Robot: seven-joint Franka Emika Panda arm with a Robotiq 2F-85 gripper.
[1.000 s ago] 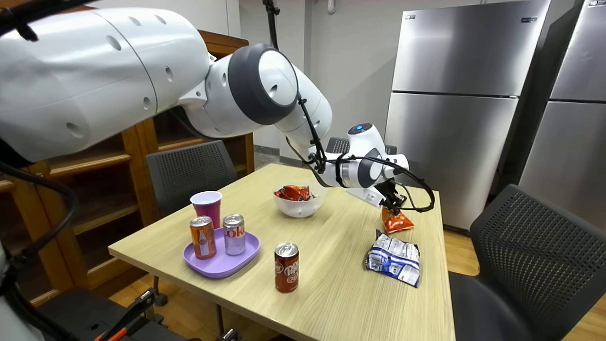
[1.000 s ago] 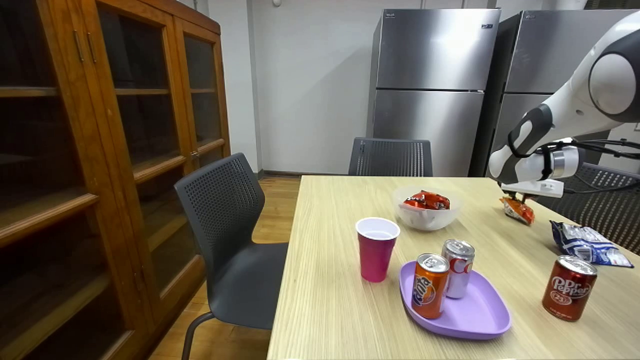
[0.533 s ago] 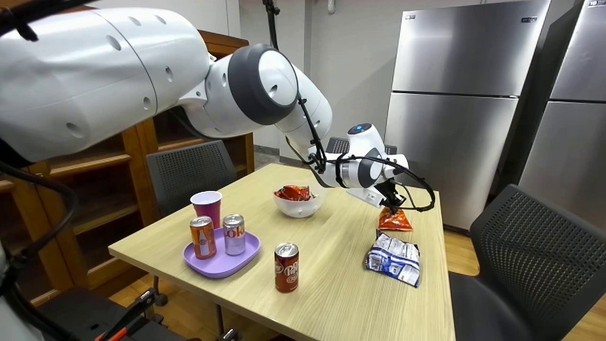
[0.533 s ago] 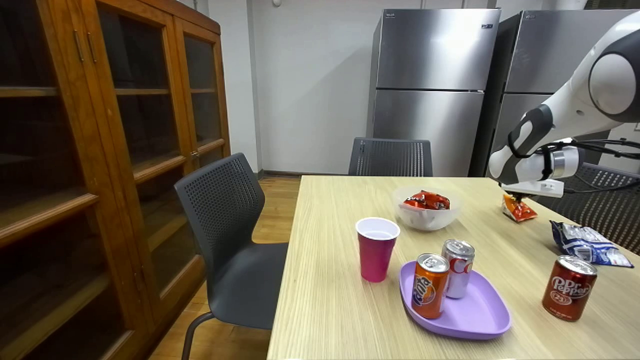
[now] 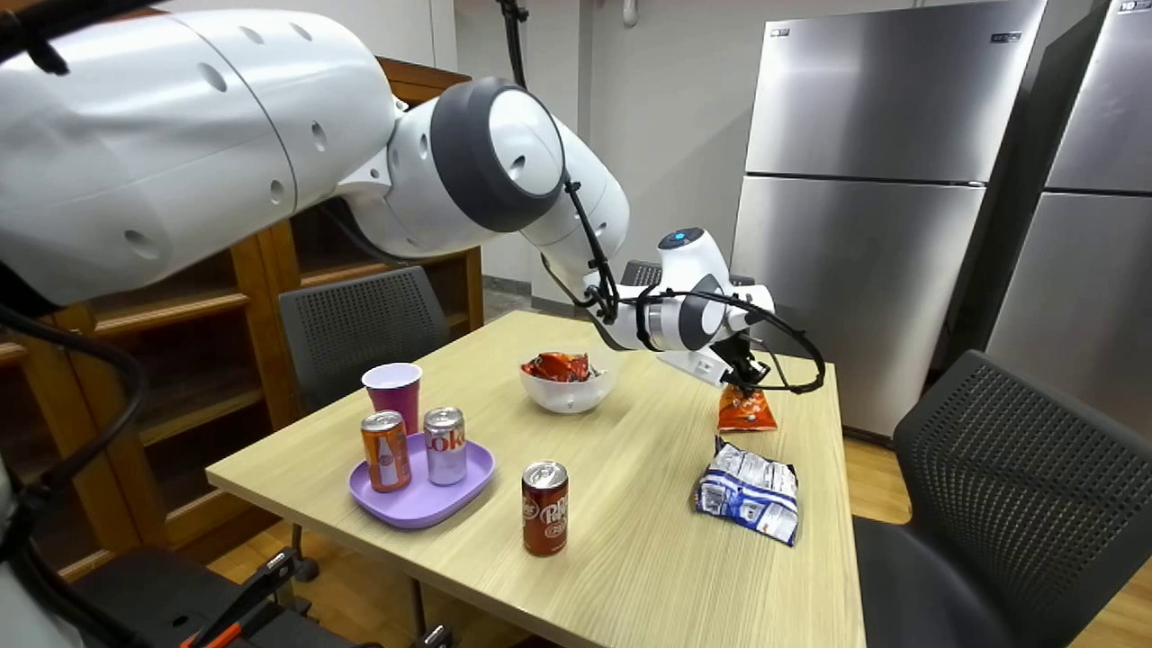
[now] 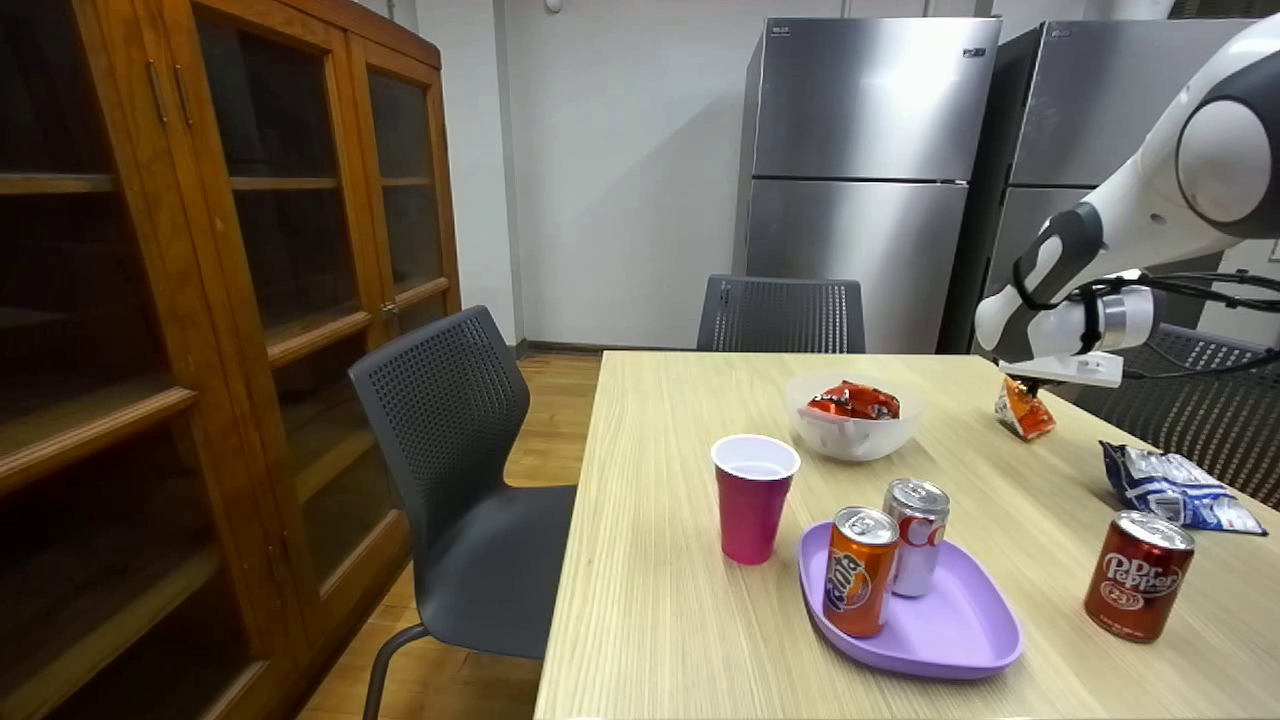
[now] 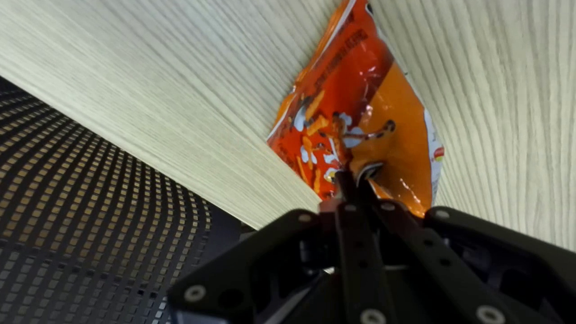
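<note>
My gripper (image 7: 355, 182) is shut on an orange-red snack bag (image 7: 360, 76), pinching a fold of its film between the fingertips. The bag spreads out beyond the fingers in the wrist view, over the pale tabletop. In both exterior views the bag (image 5: 747, 414) (image 6: 1024, 412) hangs at the gripper (image 5: 745, 385), close to the table; whether its lower edge touches the wood I cannot tell. A blue and white snack bag (image 5: 749, 495) lies flat nearby. Farther along stands a translucent white bowl (image 5: 567, 398) with red packets (image 5: 558, 366) inside.
A purple tray (image 6: 940, 645) bears an orange Fanta can (image 6: 860, 575) and a silver Coke can (image 6: 915, 540). Beside it stand a magenta cup (image 6: 752, 510) and a Dr Pepper can (image 6: 1140, 578). The table's edge and a mesh chair (image 7: 90, 216) are close to the gripper.
The jaws have closed on the orange-red bag, which shifted and turned in the grip. Since half a second ago, the arm has risen slightly, and the bag has come up with it.
</note>
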